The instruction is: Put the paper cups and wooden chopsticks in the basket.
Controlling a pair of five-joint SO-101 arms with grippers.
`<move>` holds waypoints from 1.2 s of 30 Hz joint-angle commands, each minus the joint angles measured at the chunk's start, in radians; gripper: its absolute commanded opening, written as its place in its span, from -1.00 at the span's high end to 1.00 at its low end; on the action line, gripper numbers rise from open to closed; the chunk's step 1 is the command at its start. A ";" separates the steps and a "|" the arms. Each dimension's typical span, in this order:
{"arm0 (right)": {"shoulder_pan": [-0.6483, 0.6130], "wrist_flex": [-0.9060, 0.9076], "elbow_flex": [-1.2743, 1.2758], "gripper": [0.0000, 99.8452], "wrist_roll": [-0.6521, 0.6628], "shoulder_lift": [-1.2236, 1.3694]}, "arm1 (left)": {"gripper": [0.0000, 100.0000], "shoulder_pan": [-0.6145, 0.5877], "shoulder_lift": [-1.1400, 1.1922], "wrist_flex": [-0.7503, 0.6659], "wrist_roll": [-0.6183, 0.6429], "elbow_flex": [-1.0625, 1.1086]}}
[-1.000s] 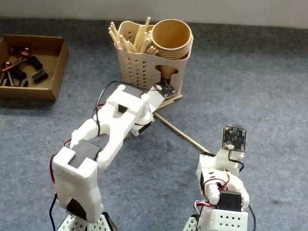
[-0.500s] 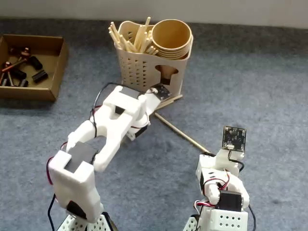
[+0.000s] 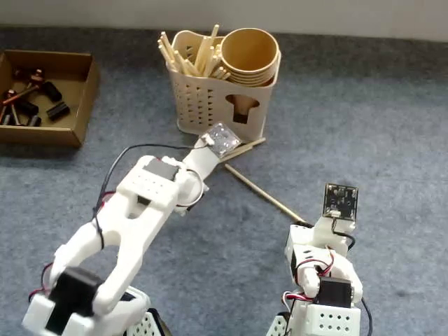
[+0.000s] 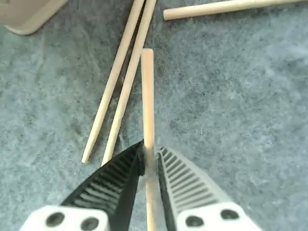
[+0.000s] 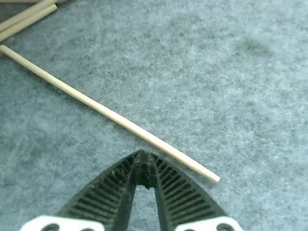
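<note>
1. Left jaws are clenched on one chopstick (image 4: 147,96), which runs lengthwise between them. Two more chopsticks (image 4: 122,82) lie side by side just beside it on the surface (image 4: 250,120), near the basket (image 3: 210,105).
2. Right jaws are closed on nothing, near a lone chopstick (image 5: 110,113).
3. Paper cups (image 3: 250,49) stand stacked in the basket.
4. Risk: the narrow grip may let the stick pivot or slip on lifting, and its free end may strike the basket wall.
5. Hidden: the stick's rear end behind the jaws. Whether it touches the surface cannot be told.
</note>
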 commanded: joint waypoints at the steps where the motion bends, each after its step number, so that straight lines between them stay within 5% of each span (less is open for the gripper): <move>1: 0.010 -0.015 0.101 0.99 0.009 0.004 | 0.99 -0.016 -0.142 -0.069 0.014 0.061; 8: 0.010 -0.015 0.101 0.99 0.008 0.004 | 0.99 -0.101 -0.280 -0.143 0.153 0.101; 24: 0.010 -0.015 0.101 0.99 0.011 0.004 | 0.99 -0.085 -0.627 -0.275 0.315 0.099; 36: 0.010 -0.015 0.101 0.99 0.011 0.004 | 0.99 -0.076 -0.730 -0.626 0.325 0.093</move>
